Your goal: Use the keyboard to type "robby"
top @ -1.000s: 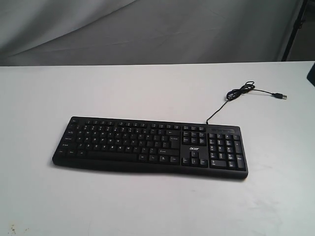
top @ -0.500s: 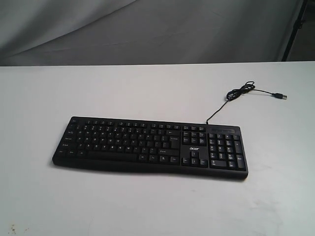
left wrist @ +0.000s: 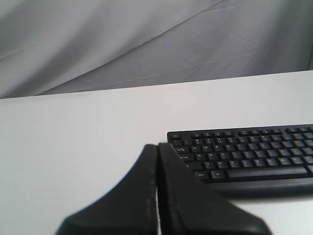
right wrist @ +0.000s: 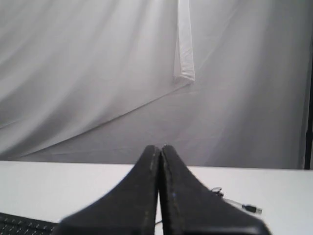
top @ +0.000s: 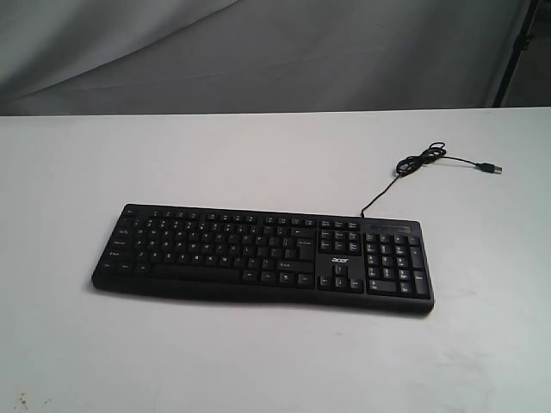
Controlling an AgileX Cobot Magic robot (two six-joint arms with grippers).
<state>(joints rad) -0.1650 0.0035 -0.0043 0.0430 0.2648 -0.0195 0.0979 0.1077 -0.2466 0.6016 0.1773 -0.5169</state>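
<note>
The wide black keyboard (top: pixel 263 256) with a white acer logo lies flat on the white table, number pad toward the right. Its thin black cable (top: pixel 422 161) loops off behind it and ends in a USB plug (top: pixel 492 168). Neither arm shows in the exterior view. In the left wrist view my left gripper (left wrist: pixel 157 146) is shut, empty, above bare table beside the keyboard's (left wrist: pixel 244 154) end with the Win and Alt keys. In the right wrist view my right gripper (right wrist: pixel 160 147) is shut and empty, held above the table, with a keyboard corner (right wrist: pixel 24 225) and the USB plug (right wrist: pixel 252 209) below.
The white table (top: pixel 258 155) stretches wide around the keyboard. A grey cloth backdrop (top: pixel 258 52) hangs behind the table's far edge. A dark stand leg (top: pixel 516 52) is at the far right.
A dark object at the right edge of the exterior view one second ago is gone from sight. The keyboard and cable have not moved.
</note>
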